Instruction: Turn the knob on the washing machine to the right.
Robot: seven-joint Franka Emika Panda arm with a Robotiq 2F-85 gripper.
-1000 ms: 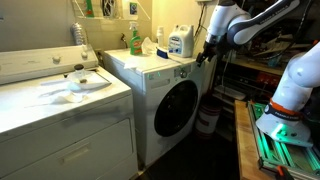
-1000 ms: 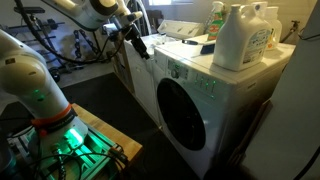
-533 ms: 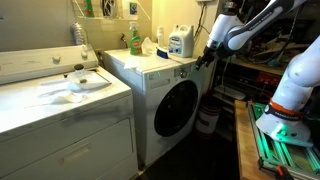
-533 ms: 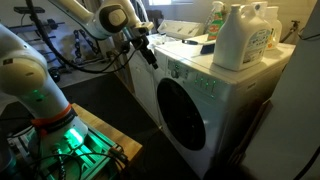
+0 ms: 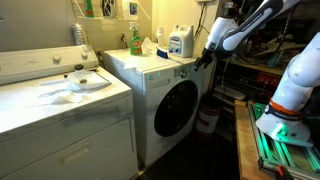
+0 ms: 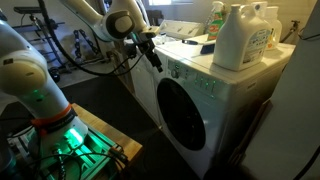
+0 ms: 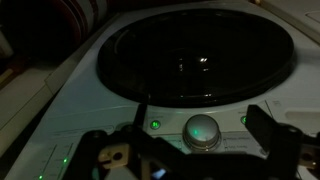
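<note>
The white front-loading washing machine (image 5: 165, 92) with its round dark door (image 6: 185, 118) shows in both exterior views. In the wrist view the door (image 7: 195, 55) fills the upper picture, and the small round grey knob (image 7: 201, 132) sits on the control strip below it, between green lights. My gripper (image 7: 200, 114) is open. Its two dark fingers stand on either side of the knob, apart from it, with nothing held. In both exterior views my gripper (image 5: 203, 57) (image 6: 154, 55) hovers close in front of the strip's upper corner.
Detergent bottles (image 5: 180, 41) (image 6: 240, 36) stand on top of the washer. A wider flat-topped white appliance (image 5: 60, 100) stands beside it. A white bucket (image 5: 207, 118) sits on the floor by the washer. The robot's base with green light (image 6: 50, 130) stands nearby.
My gripper has moved closer to the washer's control strip over the last second. The washer and bottles have not moved.
</note>
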